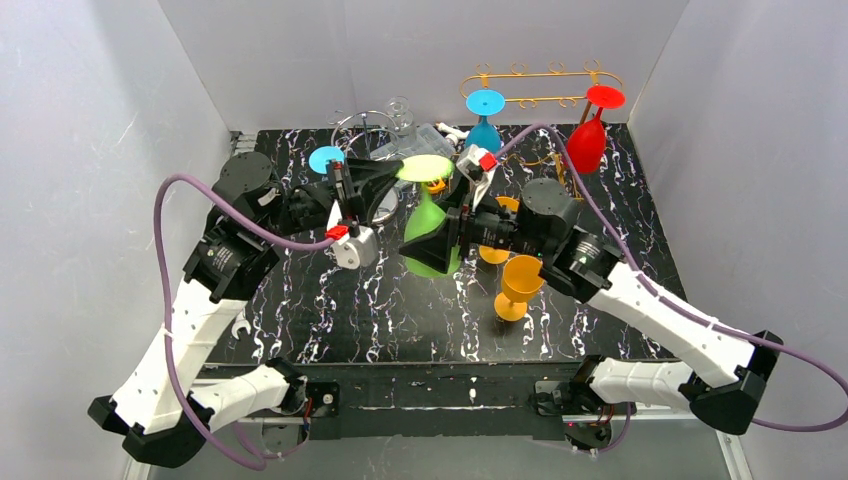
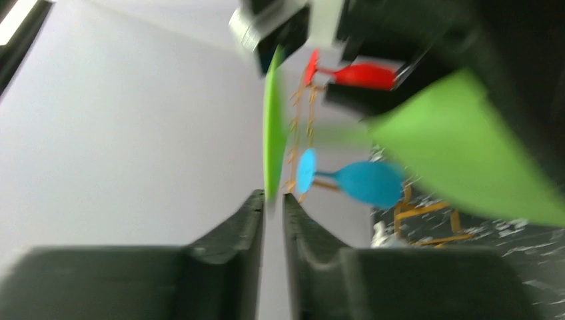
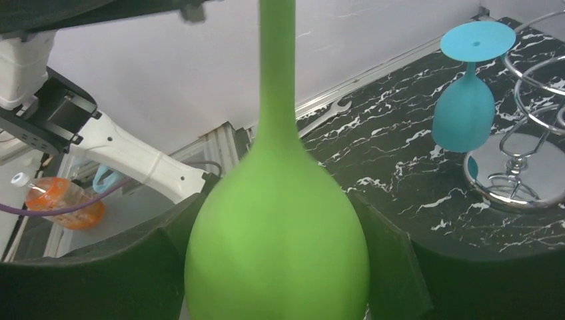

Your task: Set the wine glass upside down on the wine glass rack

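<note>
The green wine glass (image 1: pixel 430 238) hangs upside down above the bench (image 1: pixel 400 315), between both arms; its foot edge sits in the left jaws, its bowl in the right jaws; left jaws nearly closed, pinching the foot; right jaws spread wide, pads against the bowl's sides; the gold rack (image 1: pixel 540 75) carries a blue glass (image 1: pixel 484 130) and a red glass (image 1: pixel 587 145), both inverted.

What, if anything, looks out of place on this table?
A wrench lies on the table near its left front edge: a tool amid glassware. Nothing looks spilled or broken.
</note>
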